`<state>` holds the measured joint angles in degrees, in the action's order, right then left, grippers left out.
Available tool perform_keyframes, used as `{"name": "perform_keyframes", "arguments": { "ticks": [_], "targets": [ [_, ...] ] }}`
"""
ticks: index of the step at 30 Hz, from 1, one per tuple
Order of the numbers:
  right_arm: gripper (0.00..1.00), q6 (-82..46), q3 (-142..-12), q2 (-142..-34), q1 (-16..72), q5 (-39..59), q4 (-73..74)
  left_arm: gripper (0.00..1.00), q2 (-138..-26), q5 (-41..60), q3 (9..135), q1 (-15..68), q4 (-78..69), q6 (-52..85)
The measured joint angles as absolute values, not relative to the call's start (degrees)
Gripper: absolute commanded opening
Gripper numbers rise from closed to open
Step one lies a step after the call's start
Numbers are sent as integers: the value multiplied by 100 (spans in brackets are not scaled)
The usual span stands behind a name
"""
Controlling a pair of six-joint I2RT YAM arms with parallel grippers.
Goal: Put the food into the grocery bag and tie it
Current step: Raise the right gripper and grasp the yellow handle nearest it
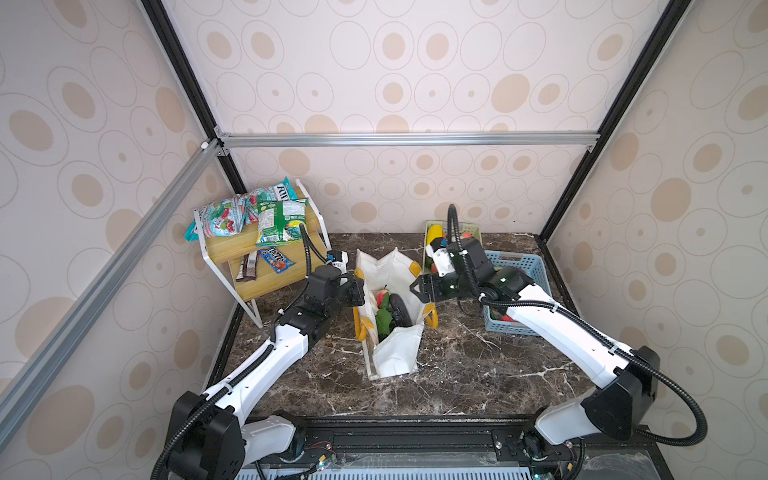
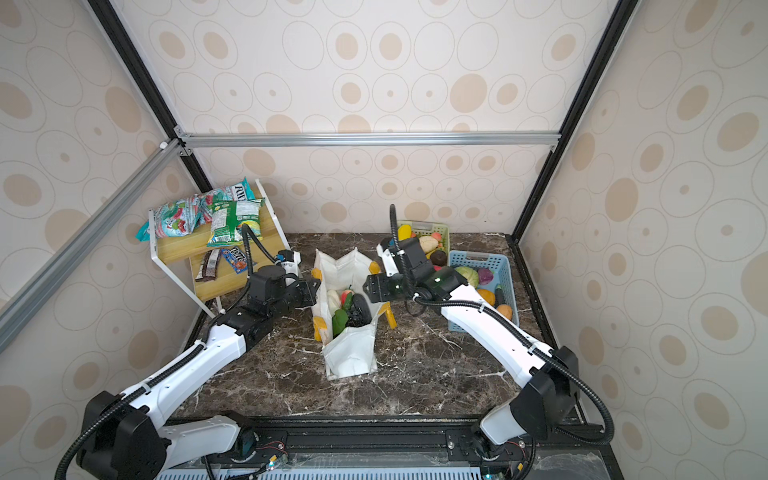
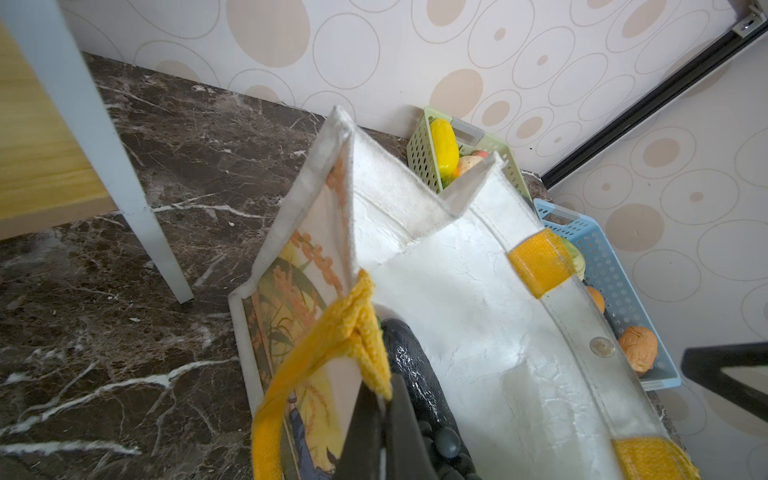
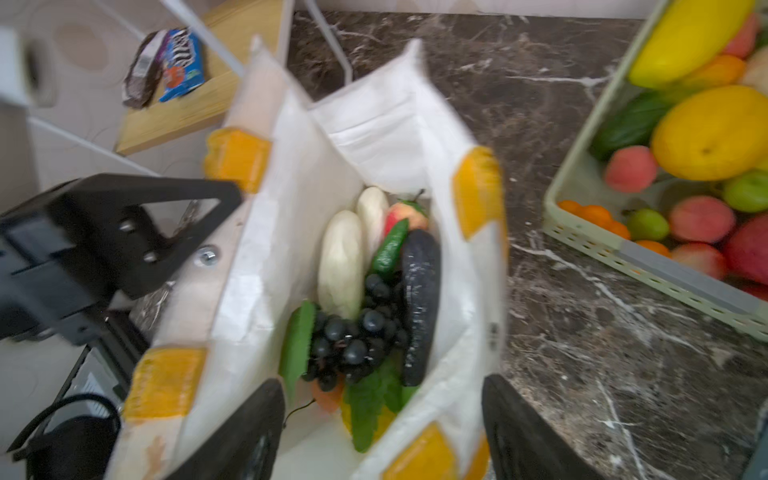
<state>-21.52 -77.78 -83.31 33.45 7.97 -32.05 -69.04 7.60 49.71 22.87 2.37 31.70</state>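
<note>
White woven-plastic grocery bag mid dark marble desk, colourful toy food inside. Left end effector clamped on bag's left yellow strap handle; right end effector open at right rim.

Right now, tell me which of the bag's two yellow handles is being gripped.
The left-side handle, its strap pinched in the shut left gripper. The right-side handle hangs loose beside the open right gripper.

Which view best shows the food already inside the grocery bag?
The right wrist view: it looks down into the open grocery bag, showing the food despite some blur. In both top views the food is small and partly hidden by the bag's walls. The left wrist view shows little beyond a dark eggplant.
</note>
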Motion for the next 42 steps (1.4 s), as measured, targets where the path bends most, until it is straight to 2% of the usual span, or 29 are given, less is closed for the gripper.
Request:
{"name": "perform_keyframes", "arguments": {
  "ticks": [3, 6, 11, 26, 29, 37, 41, 42],
  "targets": [
    [71, -2318, -7185, -8221, 2687, 862, -3037, 0, -6904, 760, 4971, 2287, 242, 3170],
    [70, -2432, -6757, -8226, 2386, 976, -2902, 0, -6904, 757, 4971, 2287, 242, 3170],
    [65, -2580, -6458, -8414, 2283, 1385, -2561, 0, -6904, 757, 4971, 2287, 242, 3170],
    [55, -3417, -5655, -10079, 2237, 2886, -567, 0, -6904, 744, 4971, 2298, 244, 3170],
    [48, -3594, -5583, -10217, 2237, 3074, -222, 0, -6904, 744, 4971, 2298, 246, 3170],
    [15, -3922, -5481, -10339, 2237, 3387, 244, 0, -6906, 746, 4971, 2298, 244, 3170],
    [12, -3957, -5472, -10245, 2220, 3393, 178, 1, -6906, 716, 4971, 2298, 263, 3170],
    [12, -3953, -5465, -10160, 2206, 3363, 110, 6, -6906, 692, 4971, 2298, 281, 3170]
  ]
}}
